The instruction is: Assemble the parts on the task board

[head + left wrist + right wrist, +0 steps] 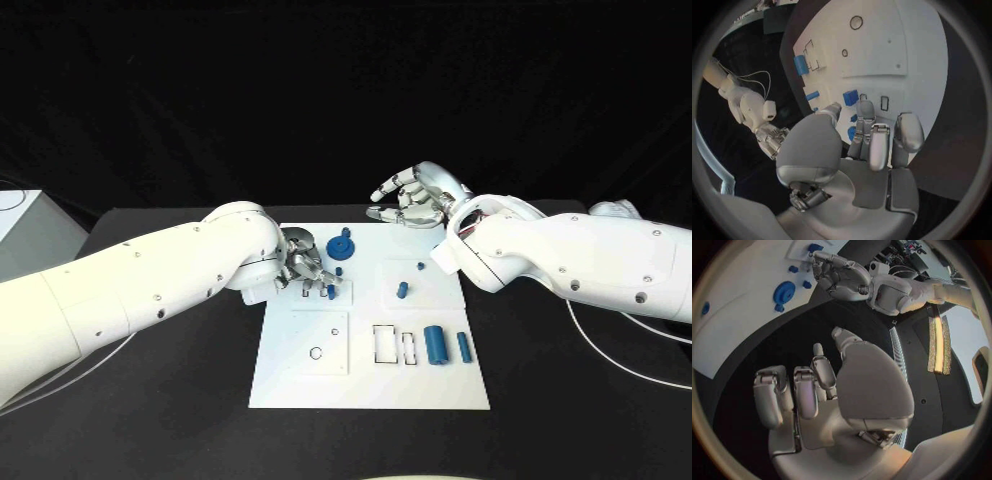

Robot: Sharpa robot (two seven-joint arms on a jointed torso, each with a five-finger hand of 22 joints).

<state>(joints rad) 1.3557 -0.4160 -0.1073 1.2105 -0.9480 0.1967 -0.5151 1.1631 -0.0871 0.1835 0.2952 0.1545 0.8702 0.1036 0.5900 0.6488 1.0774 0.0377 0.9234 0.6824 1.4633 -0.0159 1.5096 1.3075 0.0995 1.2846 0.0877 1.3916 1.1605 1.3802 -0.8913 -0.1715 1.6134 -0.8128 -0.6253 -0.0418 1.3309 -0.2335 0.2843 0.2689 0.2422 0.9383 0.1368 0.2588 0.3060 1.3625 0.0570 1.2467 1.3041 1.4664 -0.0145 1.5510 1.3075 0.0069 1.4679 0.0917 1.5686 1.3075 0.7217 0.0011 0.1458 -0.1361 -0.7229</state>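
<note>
The white task board [368, 385] lies mid-table. My left hand [300, 262] rests over its far left part, fingertips down at two small blue pegs [330, 290]; whether it grips one is unclear. The left wrist view shows my left hand [861, 150] with blue pieces [851, 97] just past its fingers. A blue gear [340, 246] sits beside that hand. My right hand [414, 197] hovers behind the board's far edge, fingers loosely bent and holding nothing; in its own wrist view my right hand [829, 395] is bare. A thick blue cylinder [434, 345] and a thinner one [464, 347] lie near the rectangular slots [385, 343].
Two more small blue pieces [402, 291] stand on the board's right half. A white box [29, 235] sits at the table's left edge. A thin cable [620, 350] trails over the black table on the right.
</note>
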